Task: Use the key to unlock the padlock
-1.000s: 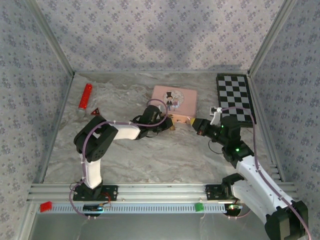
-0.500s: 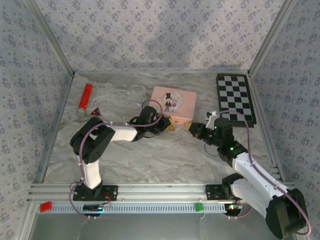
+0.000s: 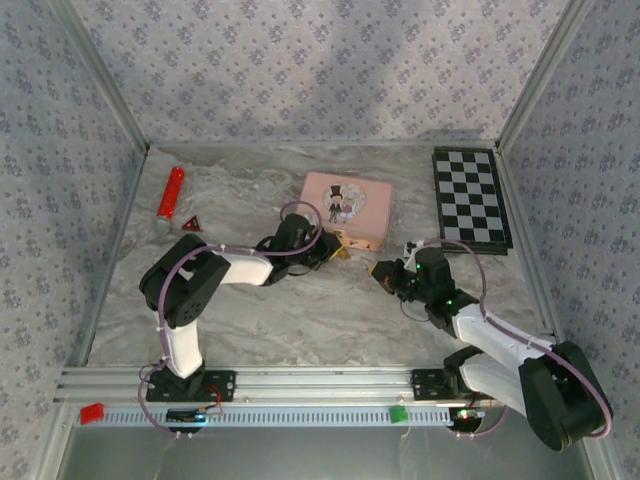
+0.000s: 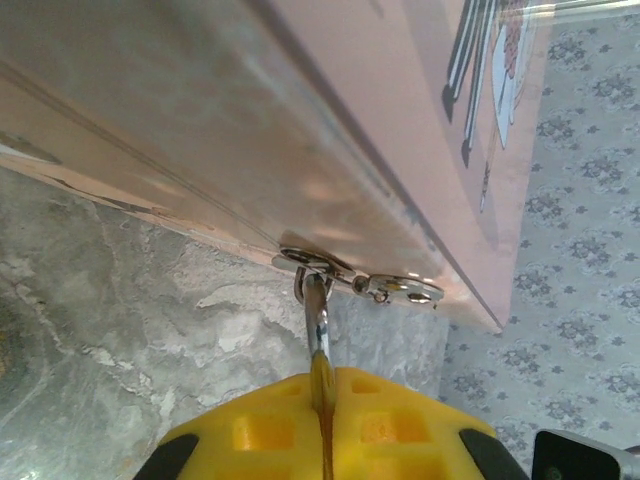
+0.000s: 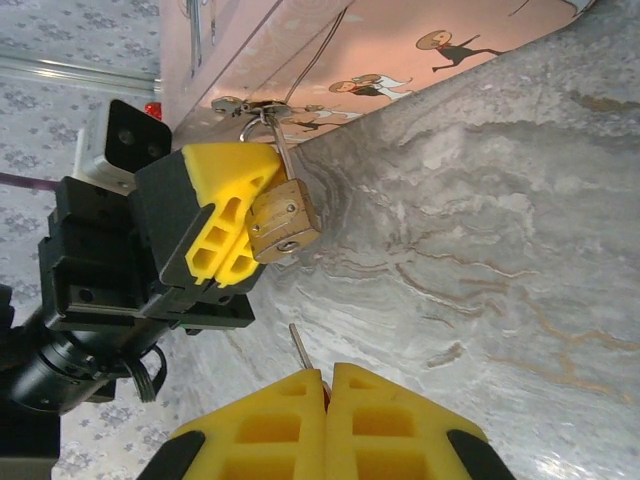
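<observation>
The left fingers [image 4: 262, 428] are pressing together on the padlock [image 5: 284, 224], gripping its small brass body edge-on. Its thin silver loop [image 4: 318, 322] is hanging through the metal latch [image 4: 355, 281] on the near side of the pink box [image 3: 348, 205]. The padlock is sitting just beside that side of the box, close to the marbled surface [image 3: 300, 320], near the middle of the workspace. In the right wrist view, its lower end, with a small round hole, is facing the right fingers [image 5: 272, 432]. Those fingers are pinching the key [image 5: 298, 346] tightly. Only its narrow blade is sticking out between them, pointing toward the padlock and standing apart from it, with bare surface showing between the two. A checkerboard [image 3: 472, 198] is lying at the far right. A red tube [image 3: 170, 194] and a small red triangle [image 3: 190, 222] are lying at the far left, well apart from the box.
</observation>
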`<state>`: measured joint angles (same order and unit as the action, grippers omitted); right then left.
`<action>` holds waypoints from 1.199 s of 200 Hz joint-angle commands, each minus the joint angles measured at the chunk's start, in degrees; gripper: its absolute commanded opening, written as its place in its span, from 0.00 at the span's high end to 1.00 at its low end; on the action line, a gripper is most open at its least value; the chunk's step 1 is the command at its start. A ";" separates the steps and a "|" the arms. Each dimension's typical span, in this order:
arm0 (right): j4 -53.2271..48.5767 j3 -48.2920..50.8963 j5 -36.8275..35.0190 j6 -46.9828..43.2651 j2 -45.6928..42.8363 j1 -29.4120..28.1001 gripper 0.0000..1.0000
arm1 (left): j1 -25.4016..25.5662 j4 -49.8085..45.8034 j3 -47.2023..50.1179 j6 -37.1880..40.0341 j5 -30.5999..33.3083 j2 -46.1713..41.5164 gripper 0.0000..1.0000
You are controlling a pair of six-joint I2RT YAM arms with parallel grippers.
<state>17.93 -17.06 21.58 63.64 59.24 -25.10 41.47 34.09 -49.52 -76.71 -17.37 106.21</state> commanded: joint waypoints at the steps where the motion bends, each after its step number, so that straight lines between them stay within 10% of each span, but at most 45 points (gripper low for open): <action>1: 4.56 0.99 -0.89 3.24 1.49 -0.72 1.00 | -1.03 5.28 0.54 -7.36 -1.79 -0.47 1.00; 240: 44.84 2.99 1.47 22.91 29.45 -3.81 1.00 | -0.96 8.79 4.24 -9.77 1.97 -0.79 1.00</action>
<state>56.73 -14.76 23.97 84.29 86.00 -28.71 40.75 39.46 -45.91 -84.33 -16.08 106.17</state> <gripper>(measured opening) 0.048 0.075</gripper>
